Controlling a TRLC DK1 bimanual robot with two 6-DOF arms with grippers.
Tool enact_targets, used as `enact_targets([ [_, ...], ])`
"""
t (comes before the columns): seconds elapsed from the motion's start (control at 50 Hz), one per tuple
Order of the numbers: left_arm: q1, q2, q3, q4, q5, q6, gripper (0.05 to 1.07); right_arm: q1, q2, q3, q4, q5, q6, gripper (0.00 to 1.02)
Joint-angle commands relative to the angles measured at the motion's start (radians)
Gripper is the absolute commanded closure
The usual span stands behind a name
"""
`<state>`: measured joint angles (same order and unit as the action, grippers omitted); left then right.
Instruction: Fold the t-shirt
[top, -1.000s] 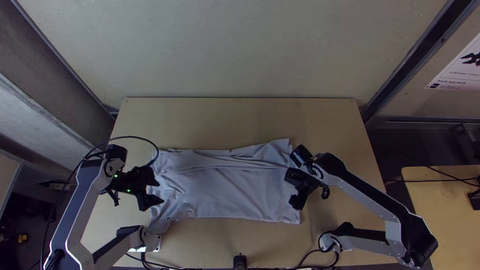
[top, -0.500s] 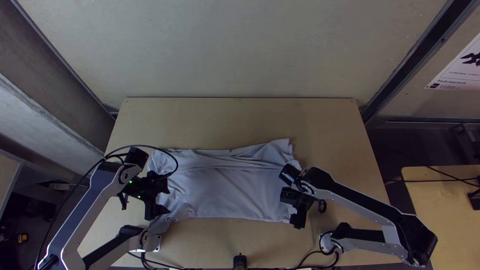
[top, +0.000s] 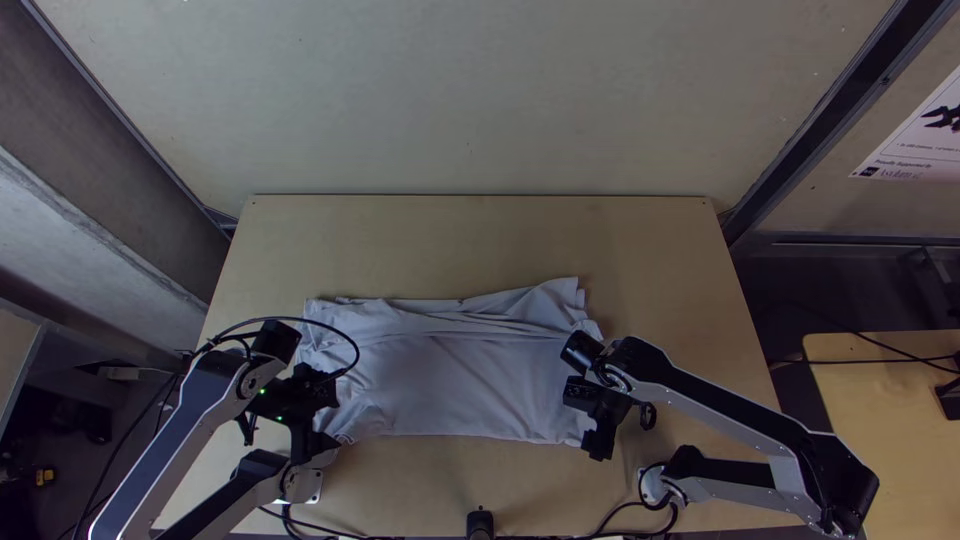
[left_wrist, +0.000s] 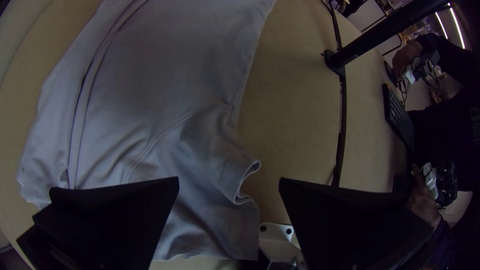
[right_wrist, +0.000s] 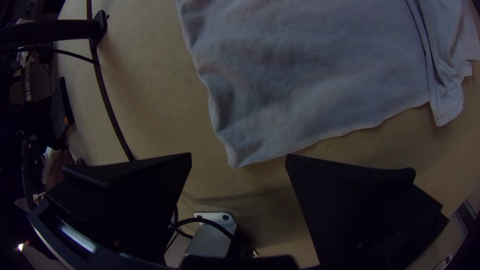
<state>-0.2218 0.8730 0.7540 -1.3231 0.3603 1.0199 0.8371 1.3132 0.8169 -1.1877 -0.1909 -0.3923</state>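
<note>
T-shirt of soft pale grey cloth (top: 450, 385): held by neither gripper. Noted at left end, black two-fingered left gripper (top: 325, 420), with a wide gap between flat fingers and nothing gripped. Noted at right end, matching black right gripper (top: 583, 422), likewise spread wide, with no hold on anything. Seen in the gap in right wrist view: near right corner of the hem. Cloth lying as a long folded strip, left to right across the middle. Creased lengthwise toward far side; curled at the near left in a small open fold; layered and loose at far right. Outward from cloth: bare light wooden table (top: 470, 240), plus black upright post (top: 480, 522) at near edge.
</note>
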Motion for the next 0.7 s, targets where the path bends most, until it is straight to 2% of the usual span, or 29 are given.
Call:
enact_targets([
  [0.0, -0.044, -0.031, -0.030, -0.024, -0.003, -0.038, 0.11, 0.013, -0.012, -0.021, -0.015, 0.007, 0.020, 0.16],
  [0.18, -0.062, -0.035, -0.041, -0.025, -0.006, -0.061, 0.11, 0.020, 0.012, -0.039, -0.003, 0.007, 0.026, 0.16],
  [0.36, -0.140, 0.015, -0.048, -0.008, -0.049, -0.118, 0.11, 0.023, 0.024, -0.055, 0.013, 0.008, 0.035, 0.16],
  [0.6, -0.145, 0.038, -0.074, 0.048, -0.066, -0.133, 0.11, 0.028, 0.087, -0.041, 0.054, 0.008, 0.036, 0.16],
  [0.68, -0.148, 0.040, -0.076, 0.062, -0.067, -0.142, 0.11, 0.043, 0.116, -0.033, 0.057, 0.008, 0.056, 0.16],
])
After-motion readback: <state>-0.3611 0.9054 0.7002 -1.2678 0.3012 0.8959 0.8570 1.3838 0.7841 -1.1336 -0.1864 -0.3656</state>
